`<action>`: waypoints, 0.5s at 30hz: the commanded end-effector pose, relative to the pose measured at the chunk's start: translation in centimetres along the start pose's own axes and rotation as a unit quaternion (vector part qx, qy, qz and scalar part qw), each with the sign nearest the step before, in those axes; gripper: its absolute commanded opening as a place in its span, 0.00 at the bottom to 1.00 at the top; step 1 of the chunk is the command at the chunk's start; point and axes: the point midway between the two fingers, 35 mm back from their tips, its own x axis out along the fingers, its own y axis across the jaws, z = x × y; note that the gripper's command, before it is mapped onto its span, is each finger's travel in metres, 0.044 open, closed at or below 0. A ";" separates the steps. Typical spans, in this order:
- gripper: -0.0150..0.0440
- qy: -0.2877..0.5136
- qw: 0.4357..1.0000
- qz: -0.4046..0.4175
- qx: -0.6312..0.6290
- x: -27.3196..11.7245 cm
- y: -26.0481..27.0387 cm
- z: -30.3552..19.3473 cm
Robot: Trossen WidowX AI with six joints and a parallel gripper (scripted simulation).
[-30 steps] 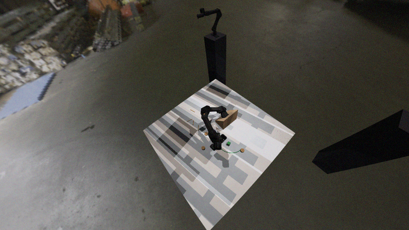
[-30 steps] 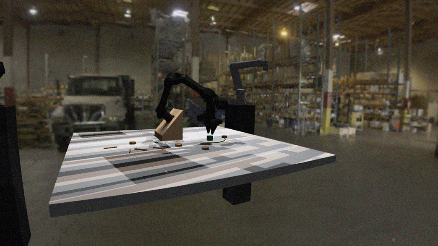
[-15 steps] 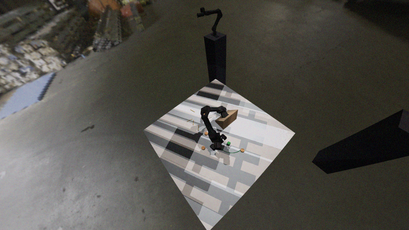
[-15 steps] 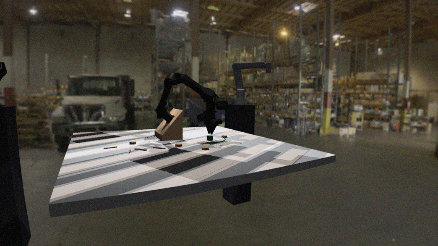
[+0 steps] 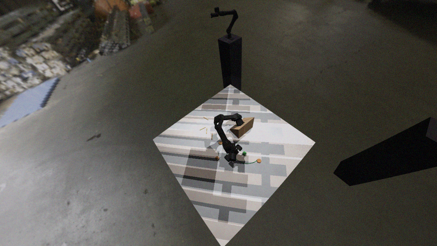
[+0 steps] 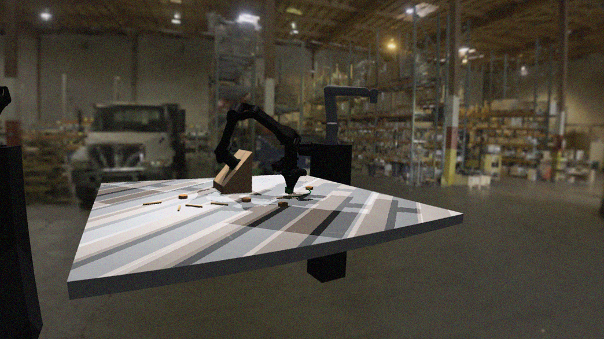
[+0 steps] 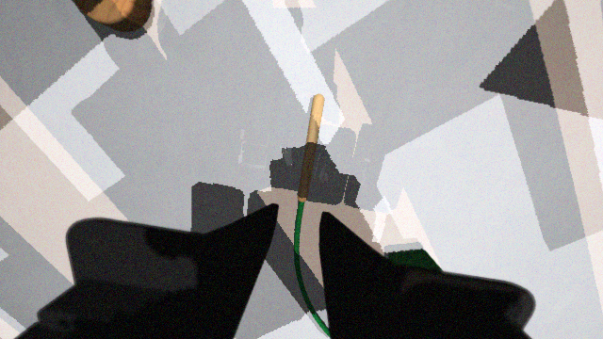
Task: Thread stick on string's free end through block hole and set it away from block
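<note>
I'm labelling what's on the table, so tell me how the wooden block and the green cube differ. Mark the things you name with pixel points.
Colour: the wooden block (image 5: pixel 246 128) (image 6: pixel 240 179) is brown, while the green cube (image 5: pixel 244 153) (image 6: pixel 288 190) (image 7: pixel 411 260) is green.
Size: the wooden block is much larger than the green cube.
Shape: the wooden block is a wedge with a sloping face; the green cube is boxy.
Both sit on the table (image 5: pixel 224 234) (image 6: pixel 249 266) (image 7: pixel 188 104).
</note>
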 end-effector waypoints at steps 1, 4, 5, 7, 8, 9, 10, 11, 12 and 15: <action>0.47 -0.002 1.000 0.001 -0.004 0.8 0.0 0.1; 0.47 -0.002 1.000 0.001 -0.004 1.3 0.0 0.1; 0.47 -0.002 1.000 0.001 -0.004 1.4 0.0 0.1; 0.47 -0.002 1.000 0.001 -0.004 1.8 0.0 0.1; 0.47 -0.002 1.000 0.001 -0.004 1.9 0.0 0.1; 0.47 -0.002 1.000 0.001 -0.004 2.1 0.0 0.1; 0.47 -0.002 1.000 0.001 -0.004 2.2 0.0 0.1; 0.47 -0.003 1.000 0.001 -0.004 2.4 -0.1 0.1; 0.47 -0.003 1.000 0.001 -0.004 2.6 -0.1 0.1; 0.47 -0.003 1.000 0.001 -0.004 3.1 -0.1 0.1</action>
